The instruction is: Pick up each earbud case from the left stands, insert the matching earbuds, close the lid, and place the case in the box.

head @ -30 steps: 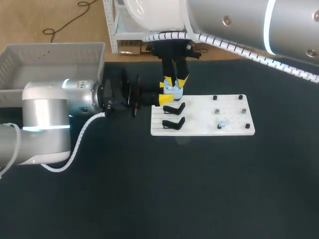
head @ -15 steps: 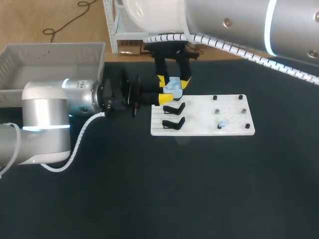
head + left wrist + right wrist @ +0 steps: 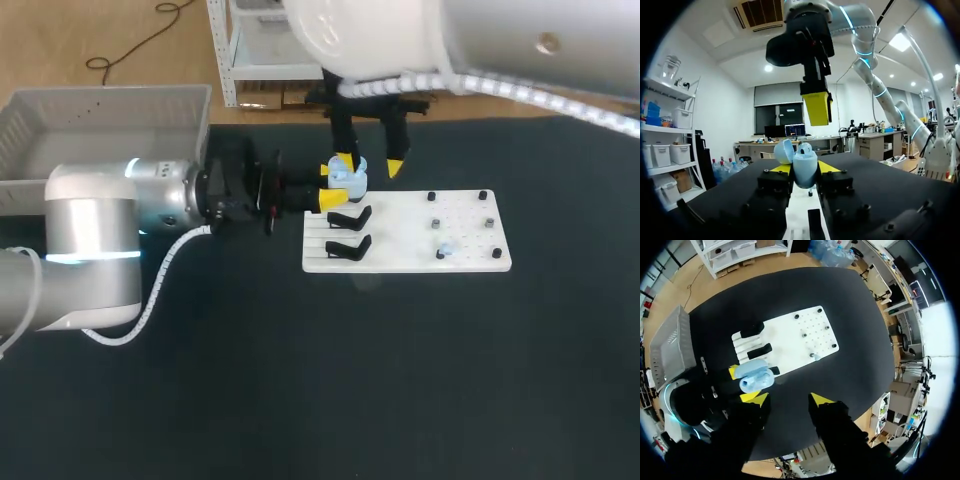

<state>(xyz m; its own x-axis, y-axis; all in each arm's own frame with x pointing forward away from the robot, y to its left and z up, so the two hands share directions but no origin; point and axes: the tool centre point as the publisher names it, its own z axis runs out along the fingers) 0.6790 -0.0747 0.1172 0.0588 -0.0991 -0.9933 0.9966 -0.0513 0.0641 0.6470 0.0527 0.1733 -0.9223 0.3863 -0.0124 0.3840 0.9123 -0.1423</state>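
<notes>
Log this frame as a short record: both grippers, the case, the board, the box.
left gripper: shut on the case, at the board's far left corner
right gripper: open, empty, above the case
case: light blue, lid open
board: white, with three empty black stands and one earbud
box: grey, at the table's far left

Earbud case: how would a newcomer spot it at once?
Find the white board on the dark table. At its far left corner, the left gripper holds the earbud case. It is pale blue, rounded, lid open, unlike the black stands nearby.
</notes>
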